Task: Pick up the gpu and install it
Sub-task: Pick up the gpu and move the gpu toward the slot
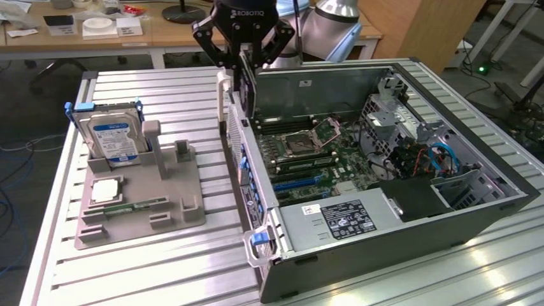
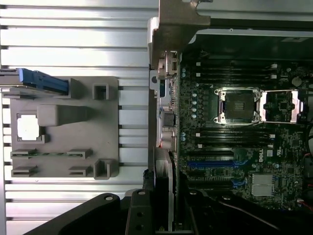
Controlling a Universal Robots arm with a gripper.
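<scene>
Claw grips the gpu on edge, hanging it over the case rear wall, away from the blue slot. Lowered from here, I judge its bracket could snag that wall or miss the slot

Saw a table with a holder tray on it at the exterior view's left and an open computer case near it at the exterior view's right. Found a hard drive standing at the tray's far end, a chip and a memory stick lying nearer, and a main board flat inside the case with a power box in front of it. Spotted the gpu upright, pinched in the gripper, over the case's wall on the tray's side.
</scene>
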